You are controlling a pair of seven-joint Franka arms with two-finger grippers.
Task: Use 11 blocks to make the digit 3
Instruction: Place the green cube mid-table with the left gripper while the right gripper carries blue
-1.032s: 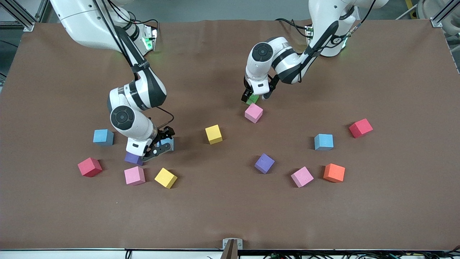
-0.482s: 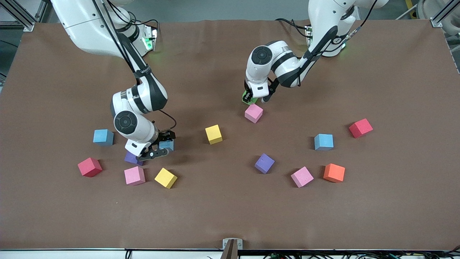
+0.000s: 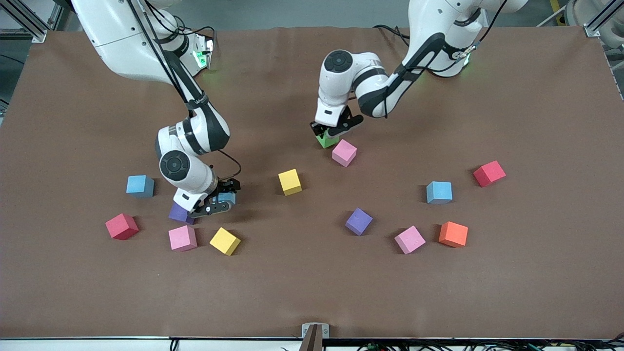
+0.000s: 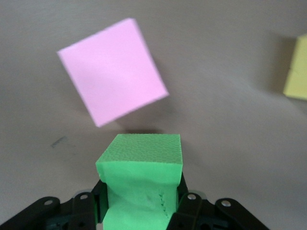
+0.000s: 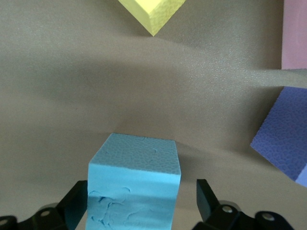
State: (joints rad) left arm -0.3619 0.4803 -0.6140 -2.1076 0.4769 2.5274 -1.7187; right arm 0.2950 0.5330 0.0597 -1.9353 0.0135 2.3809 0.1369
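Left gripper [image 3: 327, 132] fingers clamped on green block [image 3: 327, 140], pink block [image 3: 344, 152] at its 4 o'clock, likely digit seed; right gripper [image 3: 218, 199] fingers spread astride light blue block [image 3: 225, 197], pre-grasp; rest scattered on desk [image 3: 312, 292]

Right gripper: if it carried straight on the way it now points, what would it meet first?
The right gripper points down, its fingers open on either side of a light blue block. It would likely meet that block first, then the table.
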